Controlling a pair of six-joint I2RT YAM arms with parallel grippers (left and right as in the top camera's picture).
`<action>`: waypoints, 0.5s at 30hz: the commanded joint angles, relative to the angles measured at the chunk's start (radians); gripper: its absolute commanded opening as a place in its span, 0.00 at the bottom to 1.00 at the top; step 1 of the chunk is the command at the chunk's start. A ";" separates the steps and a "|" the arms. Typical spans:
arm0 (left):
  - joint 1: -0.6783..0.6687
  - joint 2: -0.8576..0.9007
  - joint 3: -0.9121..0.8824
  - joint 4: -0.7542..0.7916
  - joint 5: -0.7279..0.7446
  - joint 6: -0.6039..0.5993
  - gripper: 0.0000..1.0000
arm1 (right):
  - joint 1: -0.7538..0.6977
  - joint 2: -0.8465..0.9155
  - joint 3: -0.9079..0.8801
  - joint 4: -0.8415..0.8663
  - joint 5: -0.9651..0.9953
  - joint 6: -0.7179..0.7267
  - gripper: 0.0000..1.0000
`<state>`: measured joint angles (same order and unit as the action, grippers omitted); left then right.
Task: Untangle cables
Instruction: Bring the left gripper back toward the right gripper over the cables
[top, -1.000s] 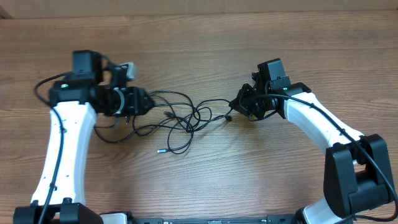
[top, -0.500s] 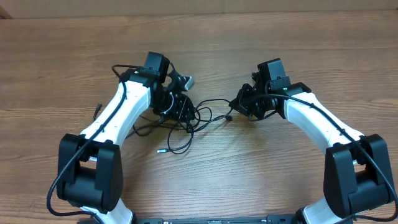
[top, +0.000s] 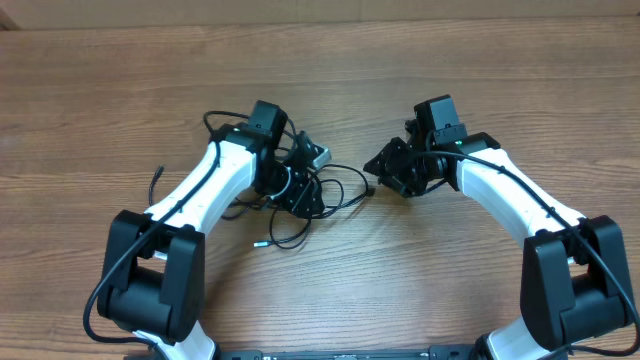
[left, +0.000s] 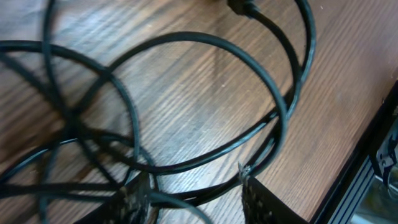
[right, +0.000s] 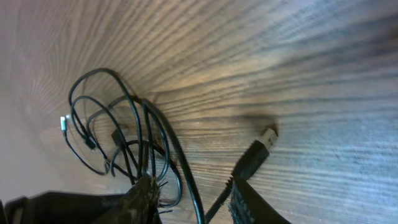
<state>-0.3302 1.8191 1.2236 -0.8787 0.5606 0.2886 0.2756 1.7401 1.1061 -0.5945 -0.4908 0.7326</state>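
The cables (top: 288, 236) lie bunched in a black tangle on the wooden table (top: 420, 280), at its middle. My left gripper (top: 304, 198) is down in the tangle. In the left wrist view its fingers (left: 255, 200) stand apart, with several cable loops (left: 186, 35) running between and around them. My right gripper (top: 373, 168) sits at the tangle's right end, open. In the right wrist view one cord passes loosely between its fingers, and a USB plug (right: 255, 154) lies just ahead of the right finger (right: 245, 202). The rest of the tangle (right: 132, 134) lies beyond, at the left.
A small light-tipped plug (top: 257, 242) pokes out at the tangle's lower left. A thicker black wire (top: 158, 178) loops off the left arm. Both arm bases stand at the near table edge, and the table's far edge (top: 320, 22) runs along the top.
My left arm has swung right from the table's left side into the tangle, which lies much as it did before. My right gripper has opened and let go of the cable end.
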 joint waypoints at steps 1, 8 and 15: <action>-0.011 0.009 -0.009 0.022 -0.002 0.018 0.46 | 0.018 -0.010 0.006 -0.011 0.000 -0.010 0.40; -0.011 0.009 -0.024 0.042 -0.004 0.019 0.39 | 0.106 -0.010 0.006 0.013 0.022 0.003 0.40; -0.004 0.009 -0.044 0.053 -0.195 -0.069 0.31 | 0.148 -0.010 0.006 0.034 0.077 -0.002 0.41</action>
<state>-0.3408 1.8191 1.1839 -0.8360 0.4919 0.2913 0.4168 1.7401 1.1061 -0.5682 -0.4450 0.7326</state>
